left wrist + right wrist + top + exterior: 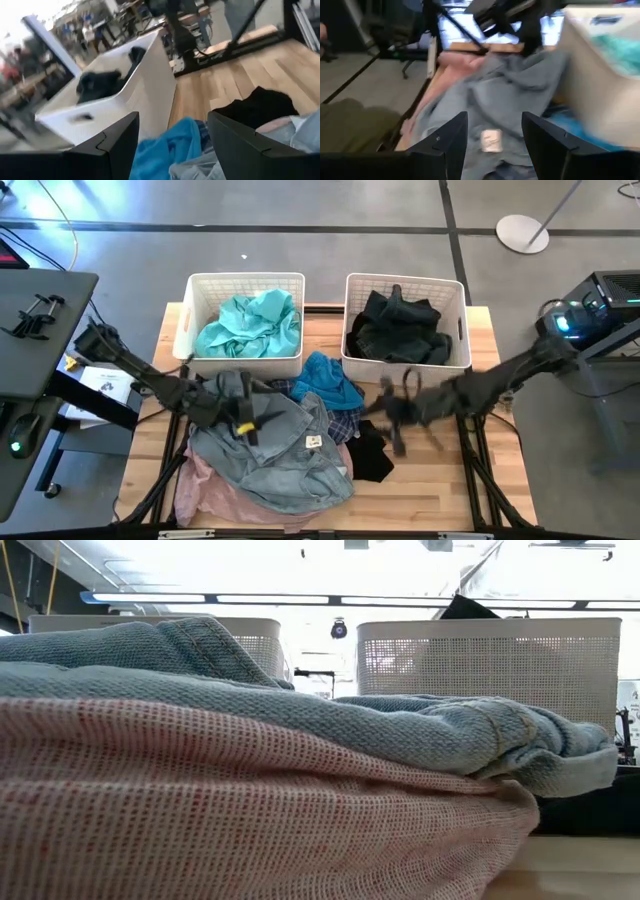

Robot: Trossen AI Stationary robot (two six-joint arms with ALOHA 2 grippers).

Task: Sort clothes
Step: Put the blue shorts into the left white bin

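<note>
A grey-blue denim garment (275, 455) lies heaped on a pale pink one (215, 495) at the table's near left. Both fill the low view, denim (300, 705) over pink (250, 810). A blue garment (325, 378), a plaid piece (340, 423) and a black garment (370, 452) lie mid-table. Teal clothes (250, 325) fill the left basket and black clothes (400, 330) the right one. My left gripper (248, 405) is open over the denim's far edge, and its wrist view (172, 135) shows it empty. My right gripper (385, 418) is open and empty (495, 130) above the black garment.
Two white slatted baskets (245, 280) (405, 280) stand side by side at the table's far edge. Bare wood (450, 480) shows at the near right. A grey stand (30, 310) is off the left edge, and a device with a blue light (570, 320) is off the right.
</note>
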